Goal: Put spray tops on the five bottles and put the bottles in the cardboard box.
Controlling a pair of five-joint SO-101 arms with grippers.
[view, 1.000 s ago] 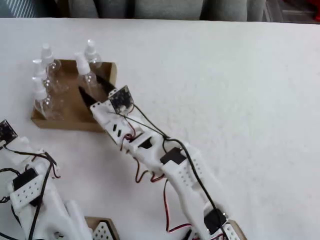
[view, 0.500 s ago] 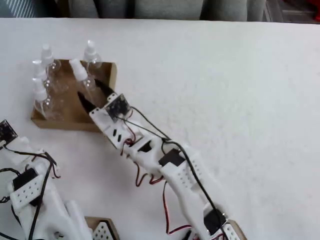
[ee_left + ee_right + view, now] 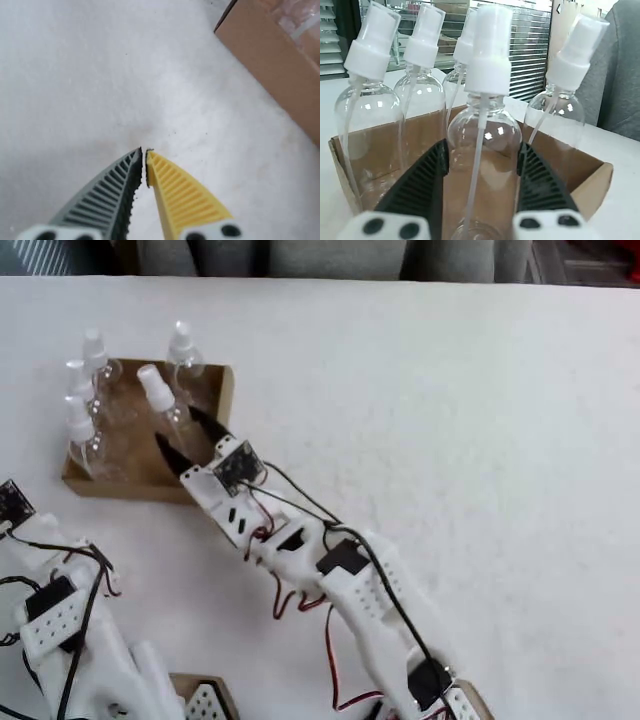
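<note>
Right gripper (image 3: 174, 424) drawn back toward own base, out over cardboard box (image 3: 222, 388) edge; bottle (image 3: 169, 411) between its jaws still standing, spray top (image 3: 150, 378) leaning slightly left

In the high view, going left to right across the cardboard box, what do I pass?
Three upright spray bottles → tilted spray bottle held by the right gripper → another upright spray bottle → cardboard box's right wall → bare table.
</note>
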